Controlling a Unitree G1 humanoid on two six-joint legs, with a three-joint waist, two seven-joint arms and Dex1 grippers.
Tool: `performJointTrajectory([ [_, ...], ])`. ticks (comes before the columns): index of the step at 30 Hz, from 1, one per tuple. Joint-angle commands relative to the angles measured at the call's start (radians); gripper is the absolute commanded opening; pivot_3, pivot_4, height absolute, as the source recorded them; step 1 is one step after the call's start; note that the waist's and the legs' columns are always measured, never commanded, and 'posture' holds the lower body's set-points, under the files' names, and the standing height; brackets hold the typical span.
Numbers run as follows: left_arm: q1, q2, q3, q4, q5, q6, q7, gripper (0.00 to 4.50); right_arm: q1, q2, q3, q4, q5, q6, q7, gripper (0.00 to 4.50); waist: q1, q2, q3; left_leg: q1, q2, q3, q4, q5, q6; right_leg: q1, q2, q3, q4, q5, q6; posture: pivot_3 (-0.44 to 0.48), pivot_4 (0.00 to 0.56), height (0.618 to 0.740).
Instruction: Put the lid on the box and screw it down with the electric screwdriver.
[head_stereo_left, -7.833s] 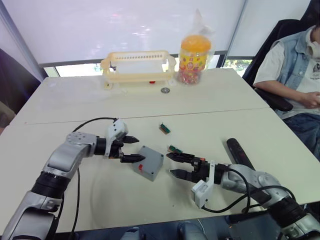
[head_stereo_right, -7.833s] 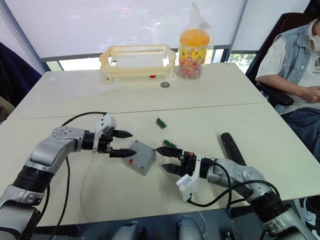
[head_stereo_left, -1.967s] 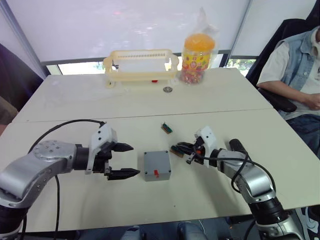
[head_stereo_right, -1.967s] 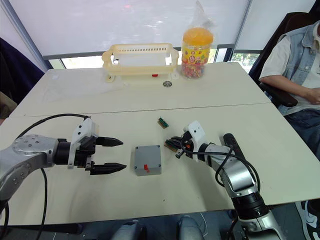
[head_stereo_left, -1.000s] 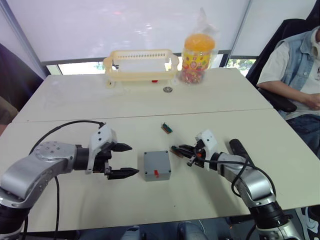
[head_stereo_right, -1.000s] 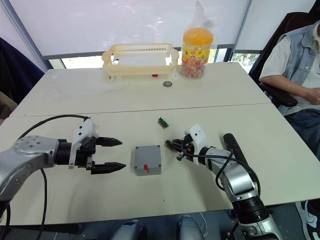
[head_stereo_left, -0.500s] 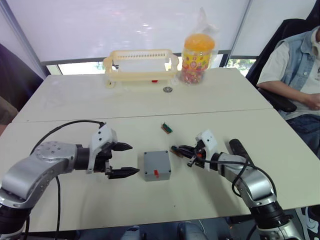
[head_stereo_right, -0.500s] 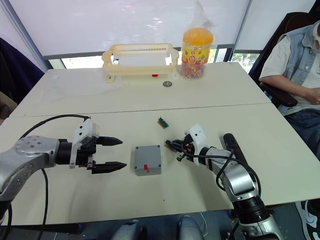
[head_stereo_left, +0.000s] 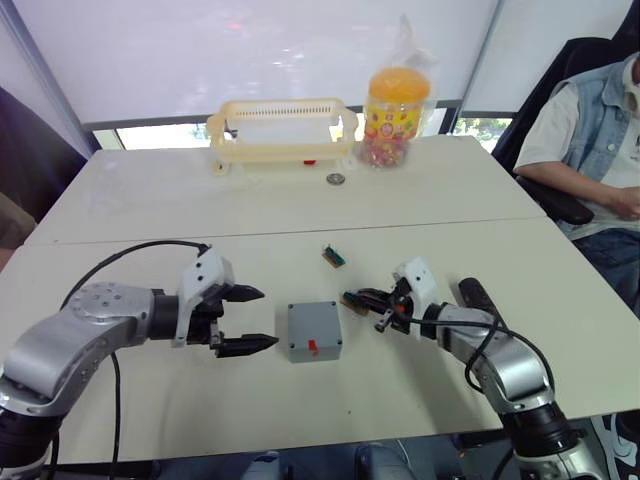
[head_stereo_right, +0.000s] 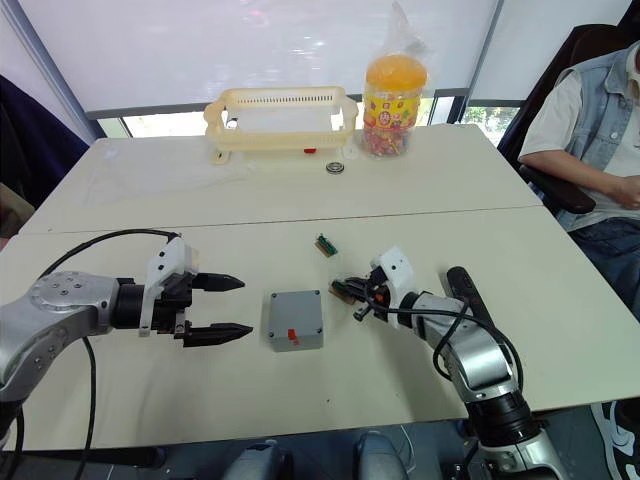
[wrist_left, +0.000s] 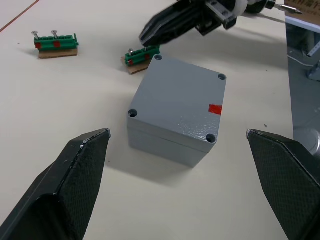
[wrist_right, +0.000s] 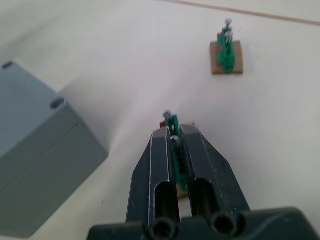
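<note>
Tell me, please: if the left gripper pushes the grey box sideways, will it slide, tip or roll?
The box sits low and square, so it would probably slide, not tip or roll. Its smooth faces may slip between the open left gripper's fingers.

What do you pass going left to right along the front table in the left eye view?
Left gripper → box with the lid on → green block in the right gripper → electric screwdriver.

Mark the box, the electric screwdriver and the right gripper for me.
box (wrist_left: 175, 105): left wrist view, middle of its lidded top face.
electric screwdriver (head_stereo_right: 466, 294): right eye view, mid black barrel.
right gripper (wrist_right: 174, 134): right wrist view, between fingertips, closed on a green block.
</note>
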Motion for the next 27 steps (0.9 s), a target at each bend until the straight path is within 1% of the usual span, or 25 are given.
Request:
performJointTrajectory([
  [1, -0.007, 0.000, -0.003, -0.010, 0.002, -0.013, -0.006, 4.50, -0.017, 0.004, -0.046, -0.101, 0.038, 0.022, -0.014, 0.25, 0.000, 0.000, 0.000, 0.000, 0.000, 0.000, 0.000, 0.000, 0.000, 0.000, 0.000, 0.000, 0.000, 0.000, 0.000, 0.000, 0.150, 0.740],
  [5, -0.006, 0.001, -0.006, -0.010, 0.001, -0.014, -0.010, 4.50, -0.002, 0.001, -0.059, -0.166, 0.061, 0.063, -0.028, 0.25, 0.000, 0.000, 0.000, 0.000, 0.000, 0.000, 0.000, 0.000, 0.000, 0.000, 0.000, 0.000, 0.000, 0.000, 0.000, 0.000, 0.150, 0.740],
  [11, -0.016, -0.006, -0.029, 0.006, 0.014, -0.029, -0.015, 4.50, 0.009, -0.013, -0.049, -0.183, 0.069, 0.084, -0.025, 0.25, 0.001, 0.000, 0.000, 0.000, 0.000, 0.000, 0.000, 0.000, 0.000, 0.000, 0.000, 0.000, 0.000, 0.000, 0.000, 0.000, 0.150, 0.740],
  [12, -0.018, -0.008, -0.032, 0.008, 0.016, -0.031, -0.015, 4.50, 0.014, -0.017, -0.040, -0.176, 0.057, 0.073, -0.024, 0.47, 0.001, 0.000, 0.000, 0.000, 0.000, 0.000, 0.000, 0.000, 0.000, 0.000, 0.000, 0.000, 0.000, 0.000, 0.000, 0.000, 0.150, 0.740],
  [14, -0.020, -0.010, -0.036, 0.009, 0.020, -0.034, -0.019, 4.50, 0.026, -0.030, -0.018, -0.156, 0.030, 0.048, -0.017, 1.10, 0.001, 0.000, 0.000, 0.000, 0.000, 0.000, 0.000, 0.000, 0.000, 0.000, 0.000, 0.000, 0.000, 0.000, 0.000, 0.000, 0.150, 0.740],
  [15, -0.020, -0.010, -0.036, 0.010, 0.022, -0.034, -0.021, 4.50, 0.030, -0.034, -0.010, -0.147, 0.018, 0.036, -0.014, 1.54, 0.001, 0.000, 0.000, 0.000, 0.000, 0.000, 0.000, 0.000, 0.000, 0.000, 0.000, 0.000, 0.000, 0.000, 0.000, 0.000, 0.150, 0.740],
  [18, -0.014, -0.008, -0.037, 0.010, 0.029, -0.039, -0.028, 4.50, 0.034, -0.030, -0.003, -0.123, 0.012, 0.032, -0.015, 3.15, 0.000, 0.000, 0.000, 0.000, 0.000, 0.000, 0.000, 0.000, 0.000, 0.000, 0.000, 0.000, 0.000, 0.000, 0.000, 0.000, 0.150, 0.740],
  [19, -0.013, -0.007, -0.036, 0.010, 0.030, -0.039, -0.029, 4.50, 0.032, -0.025, -0.002, -0.113, 0.011, 0.027, -0.015, 3.61, 0.000, 0.000, 0.000, 0.000, 0.000, 0.000, 0.000, 0.000, 0.000, 0.000, 0.000, 0.000, 0.000, 0.000, 0.000, 0.000, 0.150, 0.740],
  [27, -0.004, -0.006, -0.029, 0.003, 0.032, -0.035, -0.025, 4.50, 0.020, -0.003, 0.007, -0.060, 0.003, -0.007, -0.010, 3.61, 0.000, 0.000, 0.000, 0.000, 0.000, 0.000, 0.000, 0.000, 0.000, 0.000, 0.000, 0.000, 0.000, 0.000, 0.000, 0.000, 0.150, 0.740],
])
